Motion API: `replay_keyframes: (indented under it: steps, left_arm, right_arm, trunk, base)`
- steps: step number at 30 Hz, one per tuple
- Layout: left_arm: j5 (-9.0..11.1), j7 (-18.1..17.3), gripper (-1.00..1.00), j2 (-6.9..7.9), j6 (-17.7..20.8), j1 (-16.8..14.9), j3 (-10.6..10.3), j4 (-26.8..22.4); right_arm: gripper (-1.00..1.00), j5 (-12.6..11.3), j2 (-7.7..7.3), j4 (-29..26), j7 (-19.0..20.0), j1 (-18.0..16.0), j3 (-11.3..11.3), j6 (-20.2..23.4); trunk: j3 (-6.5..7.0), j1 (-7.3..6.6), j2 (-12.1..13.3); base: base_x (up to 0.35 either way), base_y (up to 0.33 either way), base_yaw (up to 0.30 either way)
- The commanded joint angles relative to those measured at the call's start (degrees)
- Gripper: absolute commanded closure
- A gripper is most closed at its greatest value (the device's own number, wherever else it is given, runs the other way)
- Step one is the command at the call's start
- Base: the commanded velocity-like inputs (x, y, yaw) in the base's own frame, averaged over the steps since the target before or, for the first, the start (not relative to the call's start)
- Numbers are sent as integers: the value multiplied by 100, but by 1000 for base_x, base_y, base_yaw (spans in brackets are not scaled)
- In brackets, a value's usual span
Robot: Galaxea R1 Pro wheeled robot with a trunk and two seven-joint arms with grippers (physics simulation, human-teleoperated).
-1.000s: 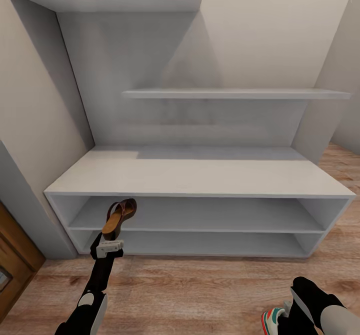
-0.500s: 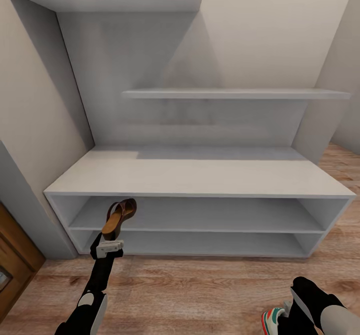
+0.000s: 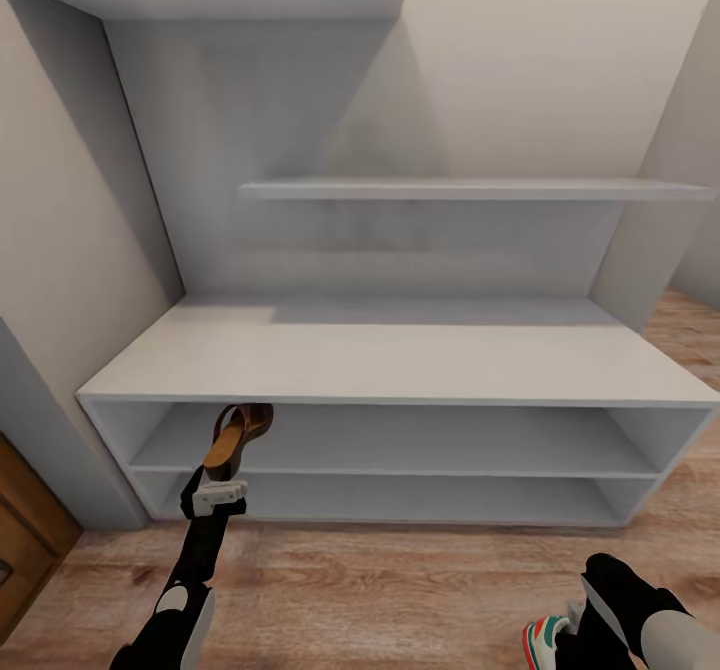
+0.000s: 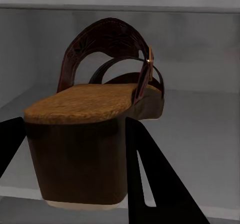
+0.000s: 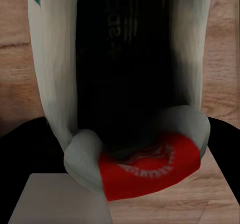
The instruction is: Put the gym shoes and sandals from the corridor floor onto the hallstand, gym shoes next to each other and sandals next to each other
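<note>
My left hand (image 3: 222, 478) is clamped on a brown sandal (image 3: 238, 434) by its block heel, my two dark fingers (image 4: 160, 184) pressed against either side of it. The sandal stands tilted, toe pointing up and away from my hand, into the left end of the upper open shelf of the hallstand (image 3: 390, 360), just under the edge of its broad flat top; I cannot tell whether the toe touches the shelf. In my left wrist view the sandal (image 4: 95, 134) has the grey shelf board behind and below it. My right hand (image 3: 572, 628) is low over the corridor floor (image 3: 400, 590), well apart from the hallstand, closed on a white gym shoe (image 3: 546, 642) with teal and red trim; my right wrist view shows the gym shoe (image 5: 135, 108) and its red heel patch.
</note>
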Motion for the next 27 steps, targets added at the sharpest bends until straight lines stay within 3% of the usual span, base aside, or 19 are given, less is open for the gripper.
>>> replay_keyframes:
  steps: [1, 27]
  left_arm:
    - [1, 0, 100, 1, 0, 0, 0, 1]
    - [1, 0, 100, 0, 0, 0, 0, 8]
  right_arm:
    - [100, -1, 0, 0, 0, 0, 0, 0]
    - [100, -1, 2, 0, 5, 0, 0, 0]
  trunk:
    - [0, 0, 0]
    - [0, 0, 0]
  base:
    - [118, 0, 0]
    - [51, 0, 0]
